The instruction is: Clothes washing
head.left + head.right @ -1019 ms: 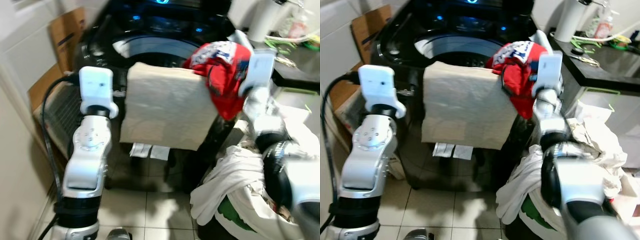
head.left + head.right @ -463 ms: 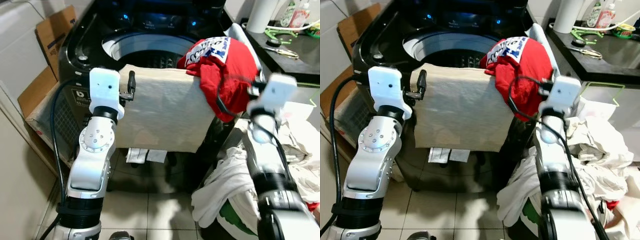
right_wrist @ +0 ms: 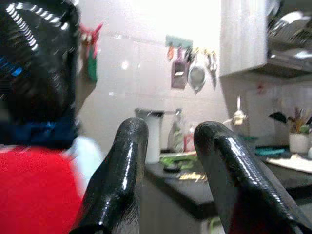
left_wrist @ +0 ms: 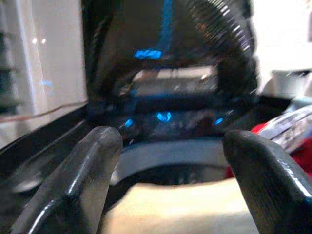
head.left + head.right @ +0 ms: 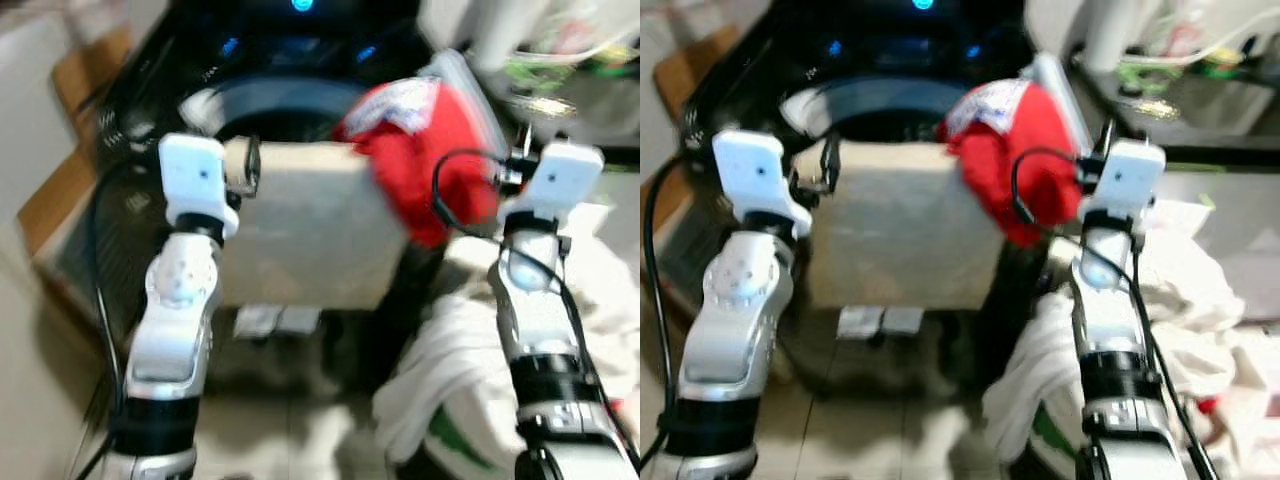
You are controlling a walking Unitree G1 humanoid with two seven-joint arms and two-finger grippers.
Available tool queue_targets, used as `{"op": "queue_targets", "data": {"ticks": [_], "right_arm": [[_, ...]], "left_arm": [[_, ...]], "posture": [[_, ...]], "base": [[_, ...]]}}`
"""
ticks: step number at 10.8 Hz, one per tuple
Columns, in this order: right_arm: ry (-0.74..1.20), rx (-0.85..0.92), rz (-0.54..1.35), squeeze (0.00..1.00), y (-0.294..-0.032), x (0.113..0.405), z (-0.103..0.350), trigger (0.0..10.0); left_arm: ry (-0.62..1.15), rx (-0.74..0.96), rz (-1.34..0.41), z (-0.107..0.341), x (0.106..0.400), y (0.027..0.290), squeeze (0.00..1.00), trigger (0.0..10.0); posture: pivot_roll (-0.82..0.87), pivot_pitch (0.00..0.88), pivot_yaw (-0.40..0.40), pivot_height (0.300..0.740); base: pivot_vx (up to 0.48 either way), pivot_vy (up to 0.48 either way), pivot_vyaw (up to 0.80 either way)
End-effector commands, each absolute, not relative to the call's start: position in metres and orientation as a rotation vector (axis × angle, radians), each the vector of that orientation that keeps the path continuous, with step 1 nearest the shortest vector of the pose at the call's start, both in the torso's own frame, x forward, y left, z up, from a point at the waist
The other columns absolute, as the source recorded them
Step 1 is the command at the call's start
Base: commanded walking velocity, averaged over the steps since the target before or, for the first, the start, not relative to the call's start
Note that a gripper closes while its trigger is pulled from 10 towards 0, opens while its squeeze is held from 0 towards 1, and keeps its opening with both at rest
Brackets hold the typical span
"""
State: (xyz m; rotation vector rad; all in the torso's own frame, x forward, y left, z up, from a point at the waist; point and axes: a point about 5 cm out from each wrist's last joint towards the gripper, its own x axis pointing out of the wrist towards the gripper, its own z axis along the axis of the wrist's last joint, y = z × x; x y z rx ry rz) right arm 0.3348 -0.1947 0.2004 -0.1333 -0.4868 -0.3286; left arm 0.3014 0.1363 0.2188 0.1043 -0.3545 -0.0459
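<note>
Before the washer (image 5: 300, 110), both arms raised; left tool (image 4: 170, 170) and right tool (image 3: 168, 165) gape, empty.

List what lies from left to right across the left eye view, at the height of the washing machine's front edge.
Left gripper → beige cloth draped over the washing machine's front edge → red garment → right arm's wrist.
</note>
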Motion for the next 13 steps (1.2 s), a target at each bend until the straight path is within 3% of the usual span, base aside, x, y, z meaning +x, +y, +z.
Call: {"op": "queue_targets", "data": {"ticks": [1,4,13], "right_arm": [[-0.5,-0.142,-0.332,0.0,-0.196,0.335,0.207,10.0],[-0.485,-0.153,-0.295,0.0,-0.189,0.339,0.21,10.0],[-0.443,-0.152,-0.249,0.0,-0.184,0.347,0.211,10.0]], "left_arm": [[-0.379,0.095,-0.058,0.224,0.301,0.132,0.0,10.0],[-0.347,0.124,-0.039,0.22,0.305,0.131,0.0,10.0],[-0.317,0.165,-0.005,0.219,0.312,0.131,0.0,10.0]], "posture": [[0.14,0.0,-0.028,0.74],[0.14,0.0,-0.042,0.74],[0.13,0.0,-0.038,0.74]], "base": [[0.435,0.0,0.0],[0.47,0.0,0.0],[0.0,0.0,0.17]]}}
